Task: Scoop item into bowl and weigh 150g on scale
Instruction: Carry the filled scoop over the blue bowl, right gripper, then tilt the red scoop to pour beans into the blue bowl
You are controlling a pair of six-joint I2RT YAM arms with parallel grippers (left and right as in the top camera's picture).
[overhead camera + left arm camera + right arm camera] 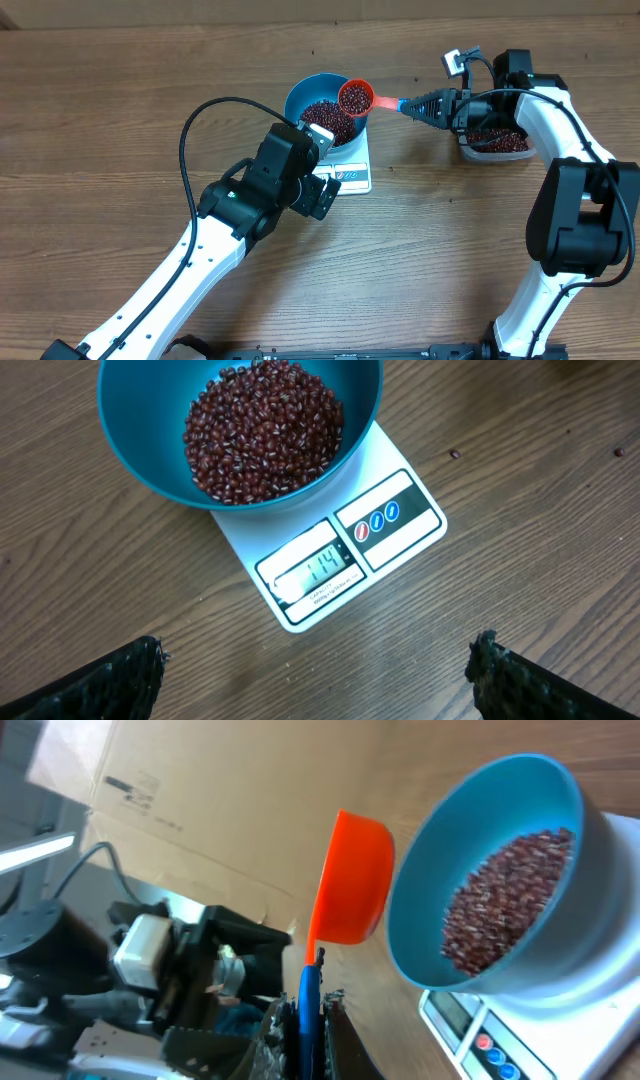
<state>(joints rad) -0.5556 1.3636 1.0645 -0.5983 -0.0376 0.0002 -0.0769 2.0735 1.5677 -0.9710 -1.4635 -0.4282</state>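
Blue bowl [120, 430], upright, sits on white scale [245, 540], ahead of the left pincer [318, 650] and slightly left. Maroon beans [265, 430] heaped inside. Scale flat on table [520, 560], display [320, 568] toward pincer, reads 114.

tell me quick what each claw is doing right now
left claw: open, holding nothing, near the scale
right claw: shut on the orange scoop, gripping its blue handle, scoop held over the bowl
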